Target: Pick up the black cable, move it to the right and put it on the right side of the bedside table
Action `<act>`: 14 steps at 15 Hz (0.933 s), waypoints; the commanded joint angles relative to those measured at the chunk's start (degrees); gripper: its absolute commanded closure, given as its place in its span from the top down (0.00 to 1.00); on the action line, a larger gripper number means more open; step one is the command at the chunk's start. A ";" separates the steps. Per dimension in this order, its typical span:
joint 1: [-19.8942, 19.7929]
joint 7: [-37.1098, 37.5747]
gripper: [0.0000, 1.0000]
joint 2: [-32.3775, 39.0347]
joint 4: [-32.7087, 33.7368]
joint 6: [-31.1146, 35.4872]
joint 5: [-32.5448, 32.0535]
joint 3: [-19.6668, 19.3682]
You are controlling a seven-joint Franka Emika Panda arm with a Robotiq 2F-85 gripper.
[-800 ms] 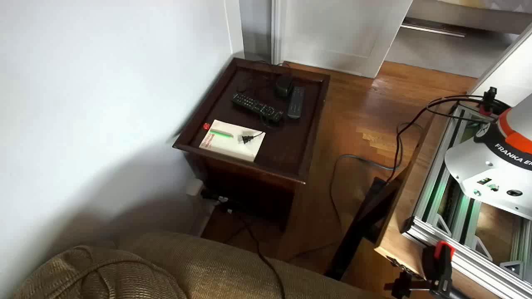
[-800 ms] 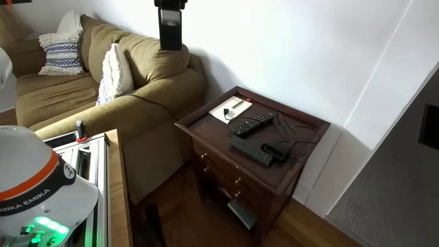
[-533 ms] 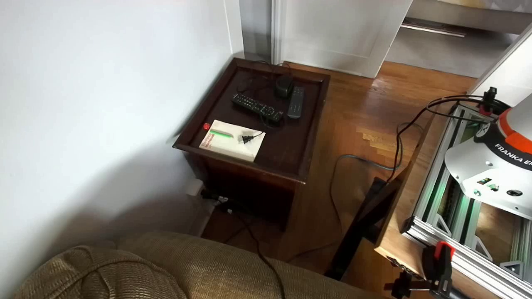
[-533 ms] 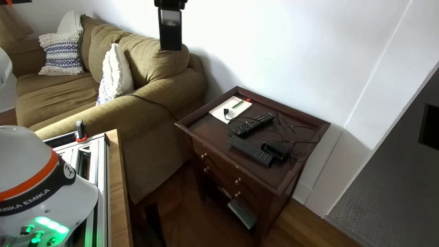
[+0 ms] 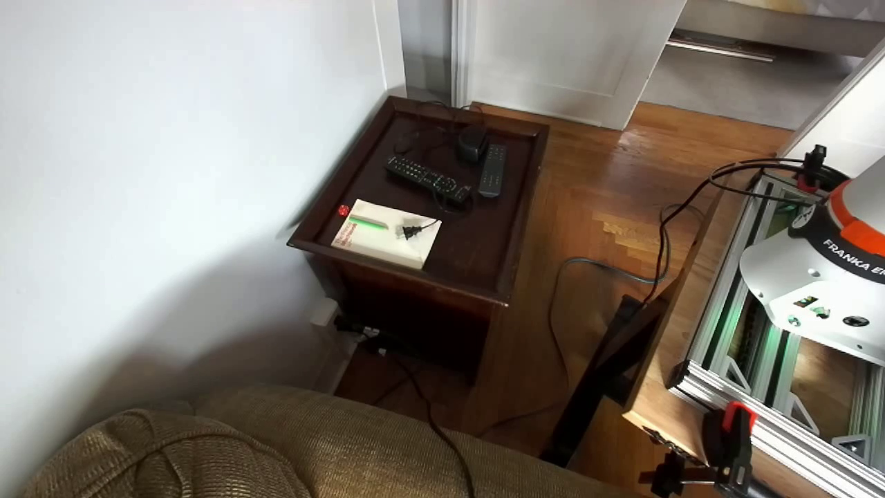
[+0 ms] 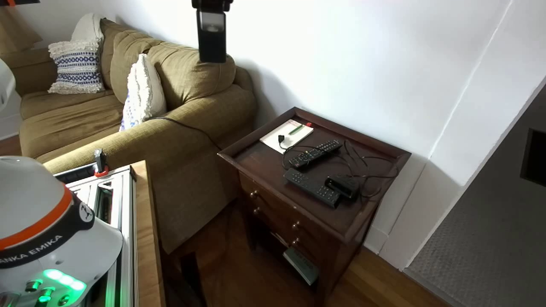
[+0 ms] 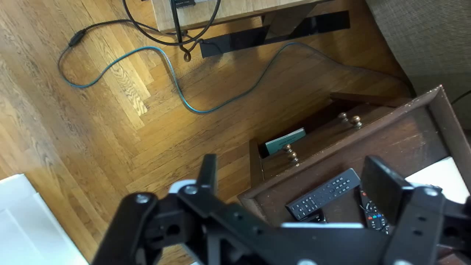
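Observation:
The bedside table (image 5: 477, 252) is dark reddish-brown with a raised rim; it also shows in an exterior view (image 6: 260, 162) and the wrist view (image 7: 397, 152). The black cable (image 5: 406, 143) lies in faint, thin loops on its top, beside the remotes; the loops also show in an exterior view (image 6: 350, 160). A black plug (image 5: 411, 231) on a thin cord rests on the white book; I cannot tell whether it is the same cable. My gripper (image 7: 297, 176) is open and empty, its fingers wide apart. In an exterior view a finger (image 6: 212, 42) hangs high above the table's level.
A remote (image 5: 427, 178), another remote (image 5: 492, 171) and a black dock (image 5: 473, 143) lie on the table. The white book (image 5: 380, 249) has a green pen drawn or lying on it. A sofa arm (image 6: 204, 111) and the wall stand close by. Long cables trail over the floor.

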 commanded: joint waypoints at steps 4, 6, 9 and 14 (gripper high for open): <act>3.87 4.37 1.00 3.57 -0.75 2.21 5.59 3.53; 6.02 7.00 1.00 6.04 -1.21 5.15 8.44 6.69; 8.12 12.19 1.00 11.87 -0.57 11.54 8.85 11.12; 8.21 33.03 1.00 21.05 -1.39 20.46 7.26 16.65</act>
